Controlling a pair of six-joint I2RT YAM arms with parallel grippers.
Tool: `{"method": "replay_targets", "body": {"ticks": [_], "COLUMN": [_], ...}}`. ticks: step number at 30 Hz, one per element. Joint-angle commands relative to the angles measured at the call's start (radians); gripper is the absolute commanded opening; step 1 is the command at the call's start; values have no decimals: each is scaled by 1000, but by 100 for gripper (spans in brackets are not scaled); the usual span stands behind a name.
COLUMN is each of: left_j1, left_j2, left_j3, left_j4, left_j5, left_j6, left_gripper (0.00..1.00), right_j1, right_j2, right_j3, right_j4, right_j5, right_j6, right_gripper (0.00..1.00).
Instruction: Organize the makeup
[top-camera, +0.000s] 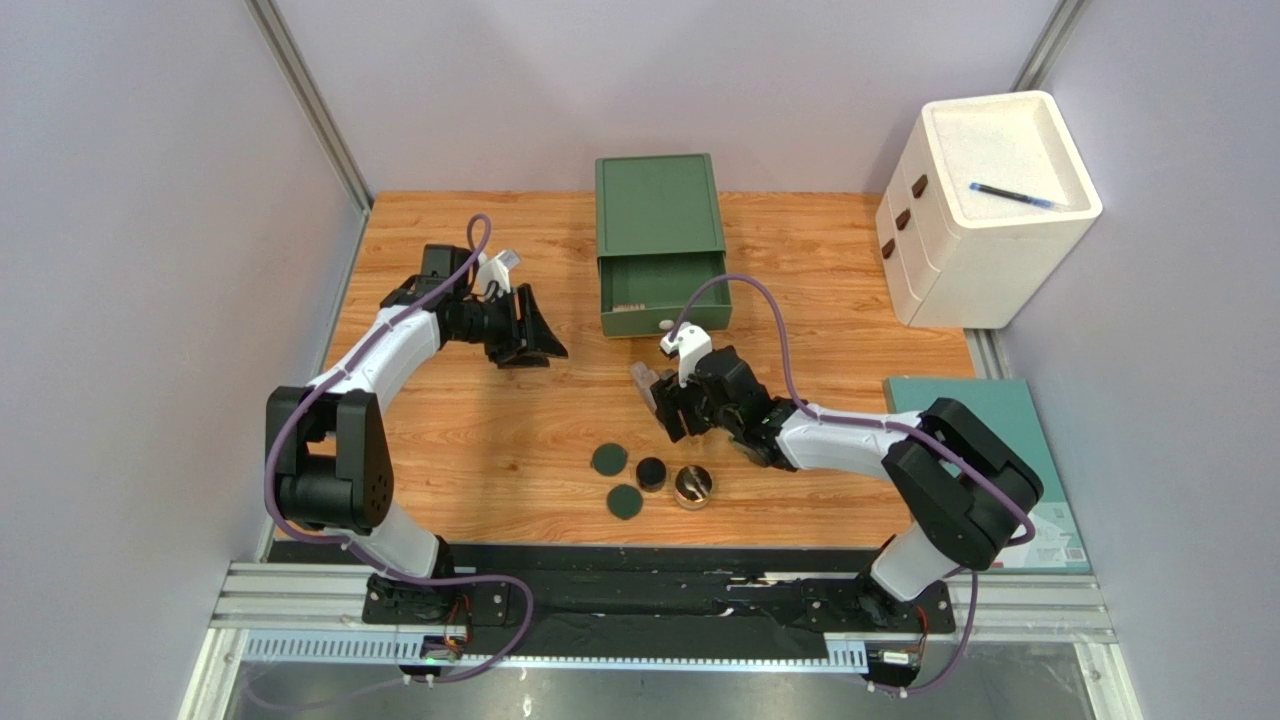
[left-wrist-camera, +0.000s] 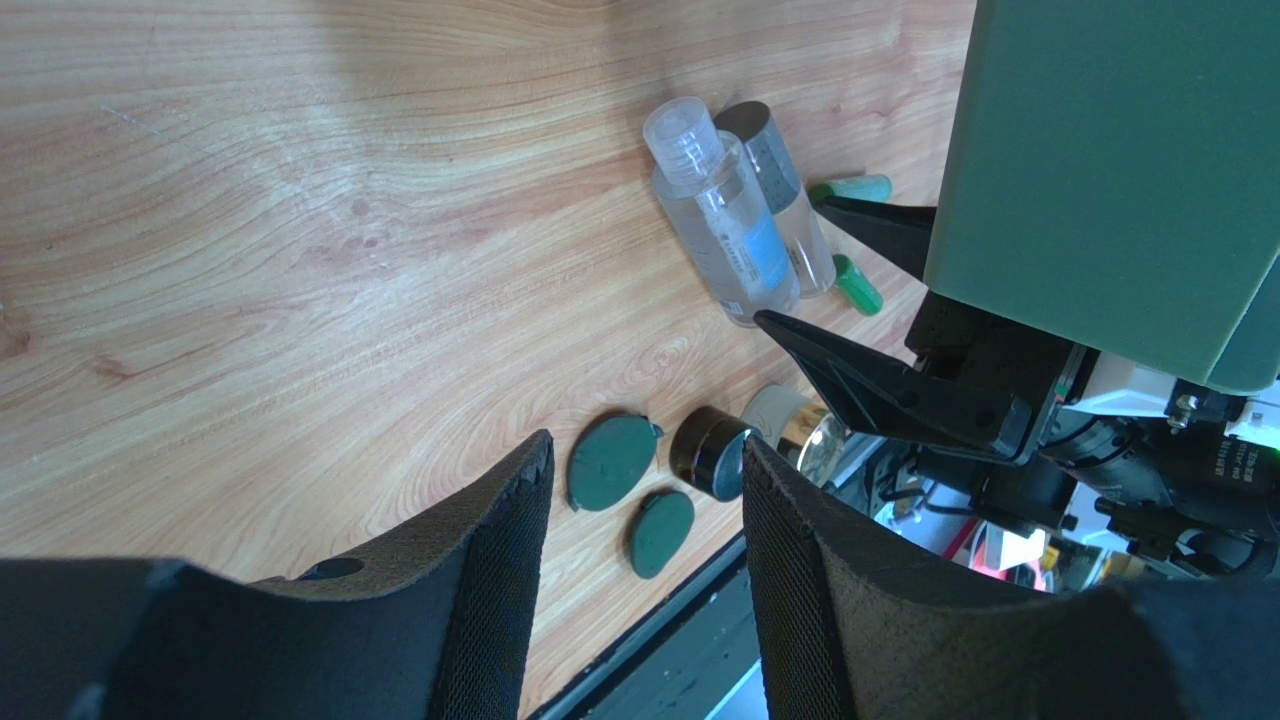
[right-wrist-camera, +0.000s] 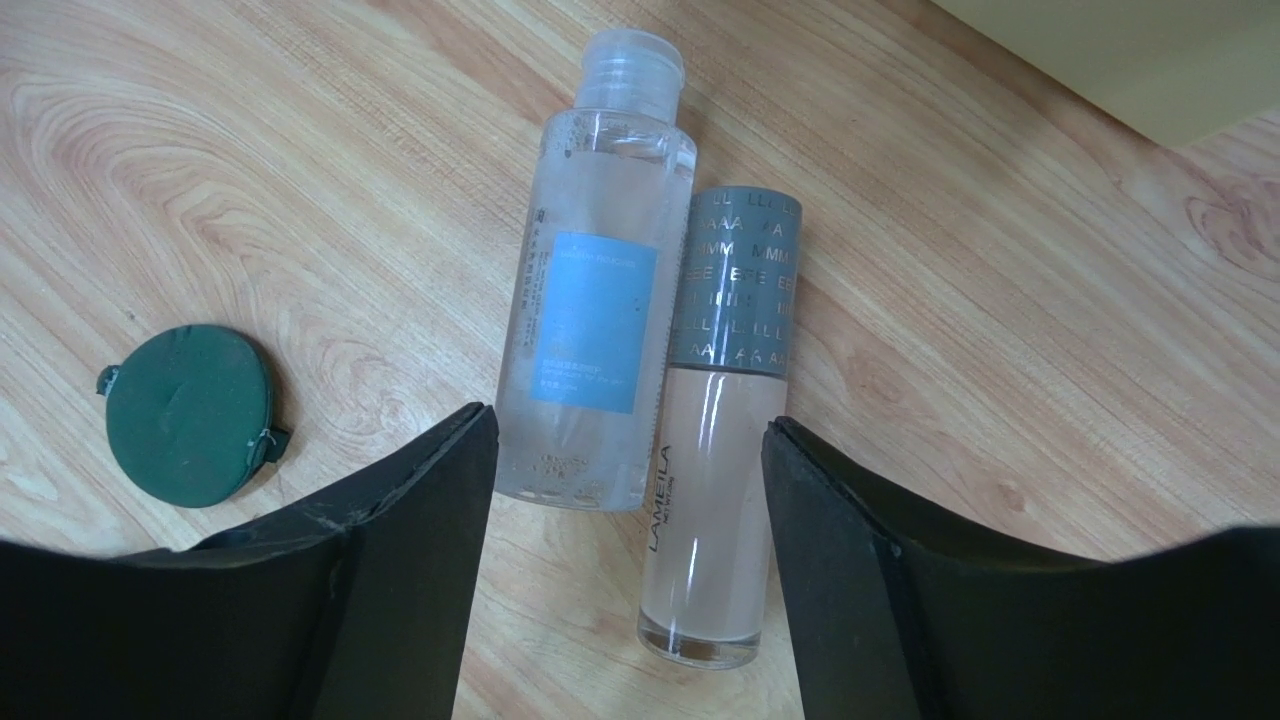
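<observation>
A clear bottle with a blue label (right-wrist-camera: 594, 285) and a beige tube with a grey cap (right-wrist-camera: 721, 435) lie side by side on the wood. My right gripper (right-wrist-camera: 628, 438) hangs open just over their lower ends, a finger on each side; it also shows in the top view (top-camera: 670, 402). Two dark green discs (top-camera: 609, 458) (top-camera: 624, 503), a black jar (top-camera: 651, 473) and a gold-rimmed compact (top-camera: 693, 486) sit near the front. Two green tubes (left-wrist-camera: 857, 188) (left-wrist-camera: 857, 285) lie under my right arm. My left gripper (top-camera: 534, 338) is open and empty, to the left.
An open green drawer (top-camera: 661, 240) stands at the back middle. A white drawer box (top-camera: 984, 210) with a blue pen (top-camera: 1014, 192) on top stands at the back right. A teal board (top-camera: 984, 435) lies off the table's right edge.
</observation>
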Motion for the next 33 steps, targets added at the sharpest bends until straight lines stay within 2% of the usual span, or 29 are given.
{"method": "replay_targets", "body": {"ticks": [1, 15, 23, 29, 33], "left_j1": [-3, -6, -8, -13, -14], "left_j2": [-13, 6, 12, -3, -5], "left_j3": [20, 28, 29, 23, 26], "left_j4": [14, 3, 2, -9, -21], "left_j5": [16, 10, 4, -4, -7], "left_j6": [15, 31, 37, 41, 46], "left_gripper": [55, 56, 56, 56, 56], "right_j1": [0, -42, -58, -58, -58], "right_j2": [-43, -69, -8, -31, -123], "right_j3": [-10, -112, -115, -139, -158], "right_j4": [47, 73, 89, 92, 64], "right_j5": [1, -24, -87, -88, -67], "right_j6": [-21, -34, -35, -15, -6], "right_gripper": [67, 66, 57, 59, 63]}}
